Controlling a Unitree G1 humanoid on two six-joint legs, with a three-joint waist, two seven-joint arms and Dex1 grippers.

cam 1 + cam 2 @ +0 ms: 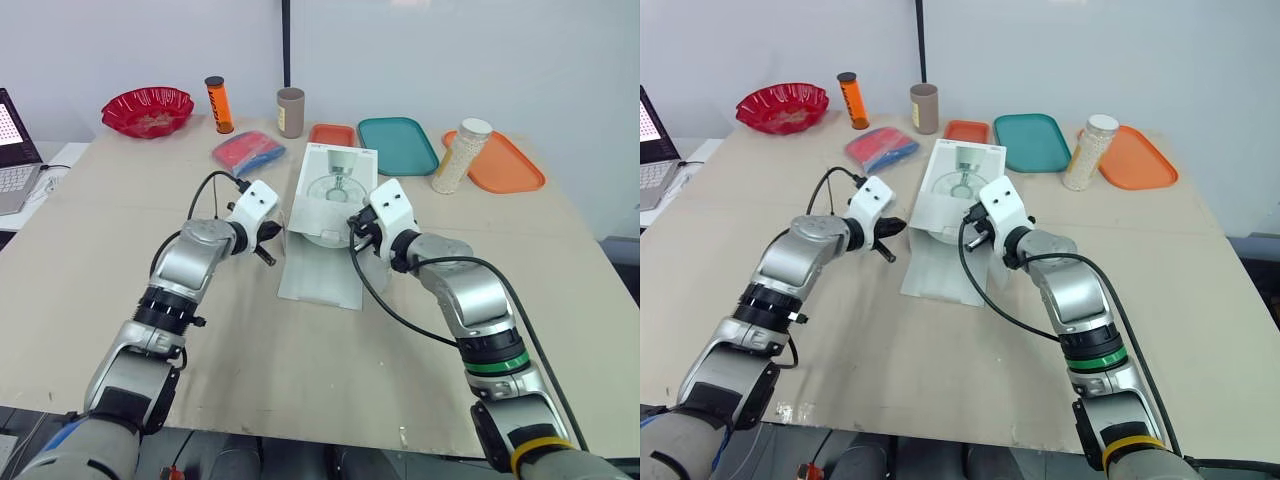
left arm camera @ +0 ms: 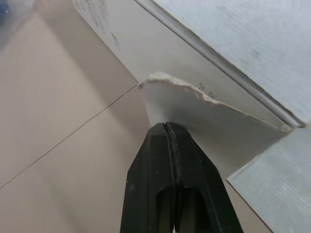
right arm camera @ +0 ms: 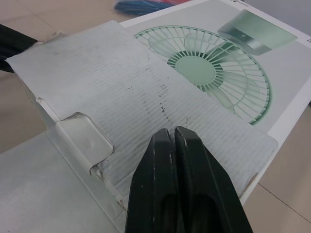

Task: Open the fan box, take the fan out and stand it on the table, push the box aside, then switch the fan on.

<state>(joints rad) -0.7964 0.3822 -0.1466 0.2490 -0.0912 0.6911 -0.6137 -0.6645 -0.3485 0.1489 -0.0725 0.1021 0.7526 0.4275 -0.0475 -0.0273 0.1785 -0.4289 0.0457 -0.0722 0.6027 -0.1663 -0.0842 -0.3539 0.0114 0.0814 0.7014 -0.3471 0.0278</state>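
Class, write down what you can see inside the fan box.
The fan box has its near flap open on the table; the rounded white edge of the fan shows inside.

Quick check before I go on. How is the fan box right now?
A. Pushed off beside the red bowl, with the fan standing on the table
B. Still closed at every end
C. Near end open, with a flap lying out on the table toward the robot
C: the box is open at its near end, and a long flap lies flat on the table toward the robot.
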